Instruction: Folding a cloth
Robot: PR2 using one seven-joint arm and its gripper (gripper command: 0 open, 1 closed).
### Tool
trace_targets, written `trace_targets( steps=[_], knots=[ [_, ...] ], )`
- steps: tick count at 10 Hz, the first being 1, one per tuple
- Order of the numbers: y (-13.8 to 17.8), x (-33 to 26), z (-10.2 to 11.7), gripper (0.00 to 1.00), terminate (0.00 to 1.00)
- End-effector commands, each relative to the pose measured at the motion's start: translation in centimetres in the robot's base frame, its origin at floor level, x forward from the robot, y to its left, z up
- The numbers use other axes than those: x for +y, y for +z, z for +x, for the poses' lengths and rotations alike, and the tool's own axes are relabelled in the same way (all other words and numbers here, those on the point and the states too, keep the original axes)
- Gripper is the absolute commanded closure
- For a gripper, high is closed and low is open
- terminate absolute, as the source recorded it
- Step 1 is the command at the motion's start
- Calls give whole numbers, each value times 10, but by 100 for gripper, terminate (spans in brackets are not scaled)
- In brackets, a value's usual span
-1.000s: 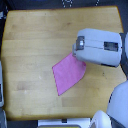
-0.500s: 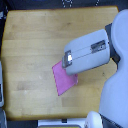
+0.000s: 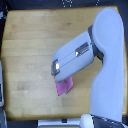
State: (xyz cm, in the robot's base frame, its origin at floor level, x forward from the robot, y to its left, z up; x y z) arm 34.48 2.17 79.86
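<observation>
The gripper (image 3: 56, 70) sits near the middle of the frame, pointing lower left, but its fingers are too blurry to tell if they're spread or pinching anything. The pink cloth (image 3: 64, 86) pokes out just below it, partly hidden under the arm, lying on the wooden table (image 3: 30, 40).

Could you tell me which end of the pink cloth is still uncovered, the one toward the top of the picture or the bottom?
The bottom end: the cloth shows below the gripper, whose arm hides its upper part.
</observation>
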Motion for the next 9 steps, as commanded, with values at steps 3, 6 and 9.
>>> trace_targets(
  steps=[3, 6, 9],
  knots=[
    [-32, 21, 6, 100, 0],
    [-31, 26, 14, 100, 0],
    [-27, 29, 22, 0, 0]
  ],
)
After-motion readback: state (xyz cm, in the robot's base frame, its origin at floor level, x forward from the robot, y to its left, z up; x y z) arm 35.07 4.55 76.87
